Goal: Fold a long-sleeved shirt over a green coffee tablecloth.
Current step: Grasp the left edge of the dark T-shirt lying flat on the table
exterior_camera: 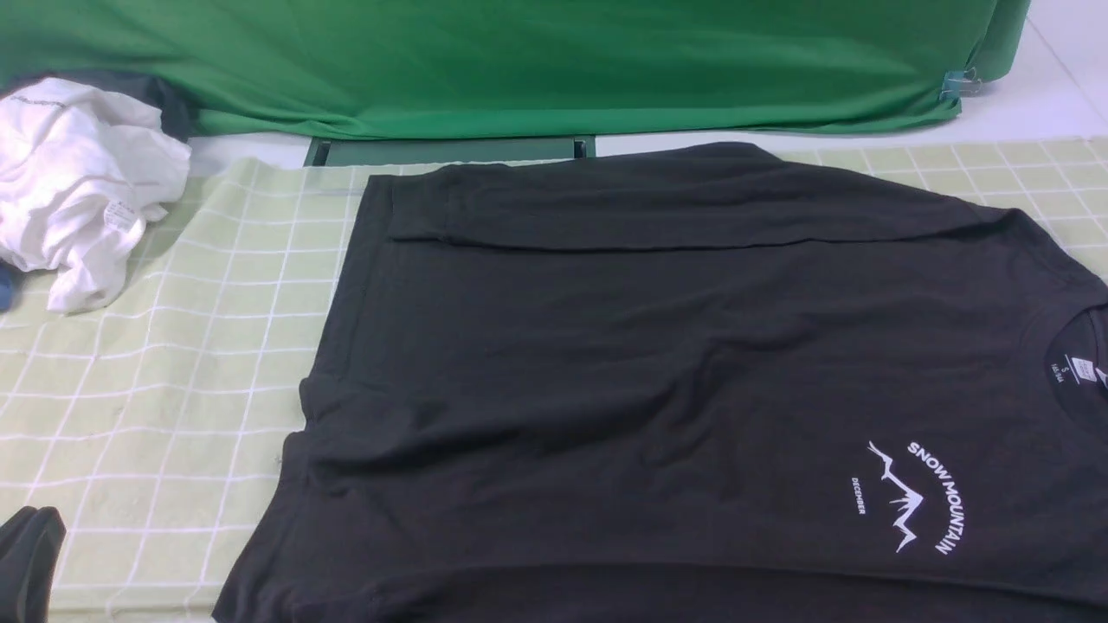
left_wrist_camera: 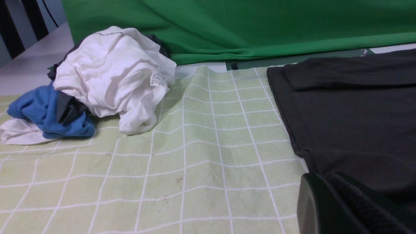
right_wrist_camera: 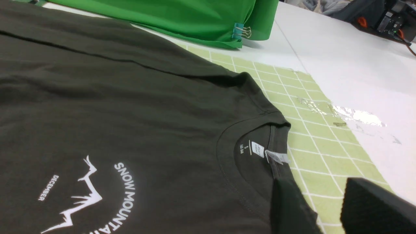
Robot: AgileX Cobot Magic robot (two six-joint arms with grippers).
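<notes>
**Workpiece.** The shirt (exterior_camera: 649,363) lies flat, logo side up, on the tablecloth (exterior_camera: 173,363) and covers the cloth's middle and right part. Its collar (right_wrist_camera: 247,152) points toward the cloth's right edge, and its hem faces the cloth's bare left part. One sleeve (exterior_camera: 649,208) is laid over the body on the side nearest the cloth's far edge. The near side runs out of the front view, so the other sleeve cannot be assessed. Judged stage: early, with the body fold not yet made.

**Left gripper** (exterior_camera: 30,562). The jaws are closed and empty. It is raised over the cloth's near-left part, apart from the hem. This probably keeps it clear of the hem until that end has to be lifted.

**Right gripper** (right_wrist_camera: 328,217). The jaws stand partly apart with nothing between them, and bare cloth shows in the gap. It is over the cloth's right part, just beside the collar. One finger overlaps the shoulder edge, but contact cannot be confirmed. The modest gap would suit a pinch on thin cotton.

**Clutter.** A white garment (exterior_camera: 78,182) is heaped on the cloth's far-left corner, well apart from the shirt and outside the folding area.

**Caution.** Soft cotton is likely to drag and wrinkle if it is lifted from one end only.
</notes>
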